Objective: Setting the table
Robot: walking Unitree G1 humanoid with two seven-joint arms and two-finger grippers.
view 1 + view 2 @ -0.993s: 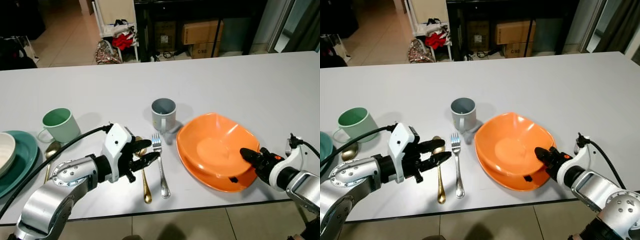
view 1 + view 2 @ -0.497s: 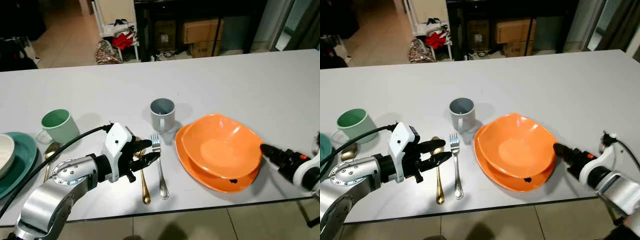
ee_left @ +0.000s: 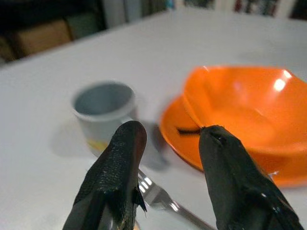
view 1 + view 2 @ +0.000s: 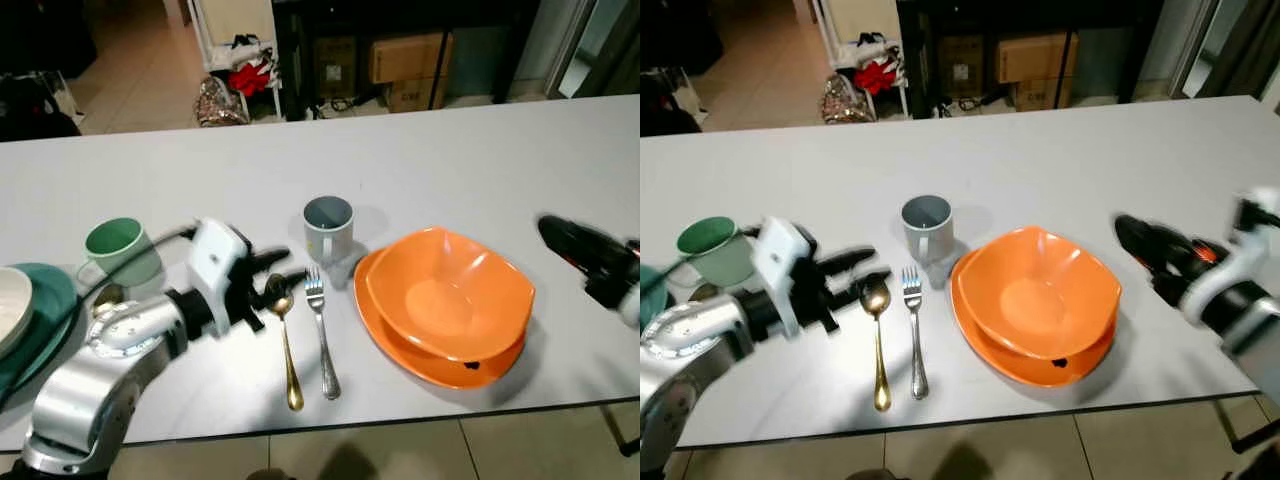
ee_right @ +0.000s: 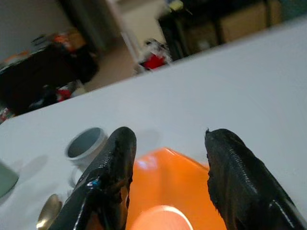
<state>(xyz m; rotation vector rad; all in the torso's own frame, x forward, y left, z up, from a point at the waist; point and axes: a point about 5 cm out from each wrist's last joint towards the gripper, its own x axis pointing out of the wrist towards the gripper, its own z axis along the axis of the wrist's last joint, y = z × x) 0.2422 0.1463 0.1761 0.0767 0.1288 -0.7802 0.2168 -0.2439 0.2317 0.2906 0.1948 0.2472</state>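
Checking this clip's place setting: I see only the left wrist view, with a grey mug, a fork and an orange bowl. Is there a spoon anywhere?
Observer: Yes, a gold spoon lies on the table just to the left of the fork, roughly parallel to it.
Operator: Where is the right gripper?
Observer: The right gripper hovers to the right of the orange bowl, jaws open and empty.
Operator: Any other cup?
Observer: A green mug stands further left on the table.

white table (image 4: 480,170) bears orange plate (image 4: 400,340), grey mug (image 4: 328,226), fork (image 4: 322,330), gold spoon (image 4: 287,340).
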